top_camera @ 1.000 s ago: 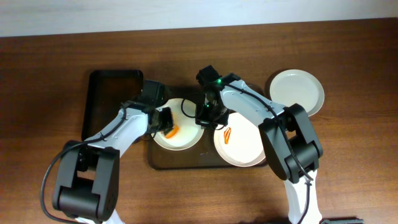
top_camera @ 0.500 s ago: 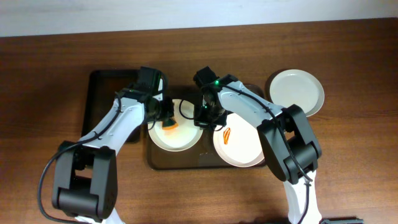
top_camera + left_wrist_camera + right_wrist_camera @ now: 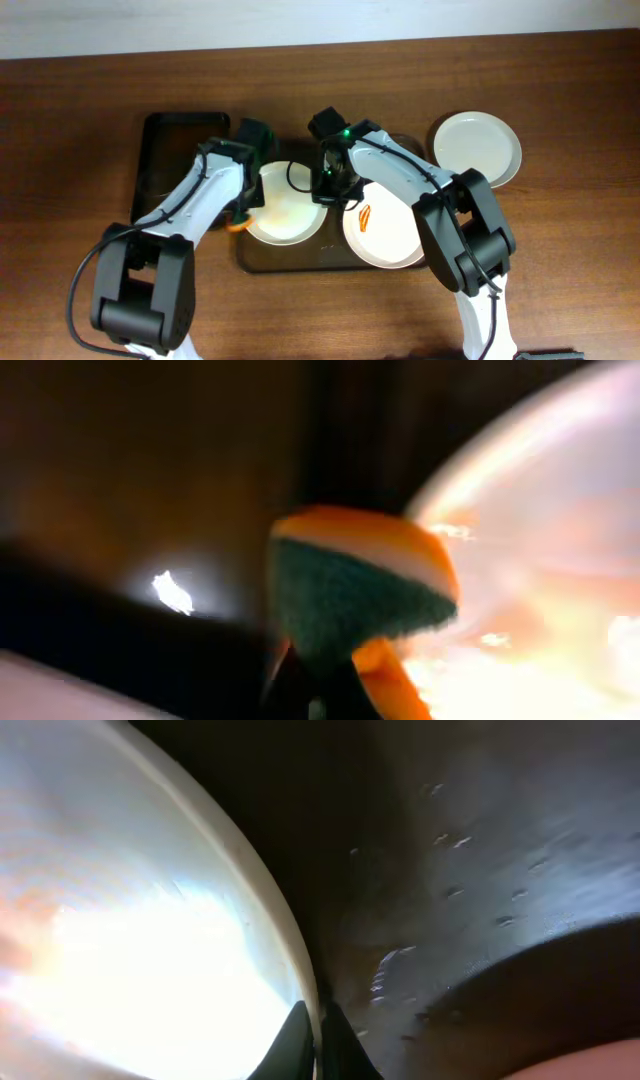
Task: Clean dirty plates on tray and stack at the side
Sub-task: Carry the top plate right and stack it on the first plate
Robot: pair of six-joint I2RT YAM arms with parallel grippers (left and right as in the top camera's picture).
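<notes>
On the grey-brown tray (image 3: pixel 290 260) lie two white plates. The left plate (image 3: pixel 290 215) shows only a faint orange film. The right plate (image 3: pixel 395 240) has an orange-red smear (image 3: pixel 367 217). A third, plain white plate (image 3: pixel 477 148) sits on the table at the right. My left gripper (image 3: pixel 243 212) is shut on an orange and green sponge (image 3: pixel 350 585), at the left plate's left edge (image 3: pixel 540 540). My right gripper (image 3: pixel 315 1035) is shut on the left plate's right rim (image 3: pixel 285 935), seen in the overhead view (image 3: pixel 326 190).
A smaller black tray (image 3: pixel 165 170) lies left of the grey-brown tray, close under my left arm. The tray floor (image 3: pixel 450 870) beside the held rim looks wet. Bare wooden table (image 3: pixel 560 280) surrounds everything.
My left gripper has swept the sponge from the left plate's middle to its left edge, and the orange smear there has gone faint. The right gripper has kept its hold on the rim.
</notes>
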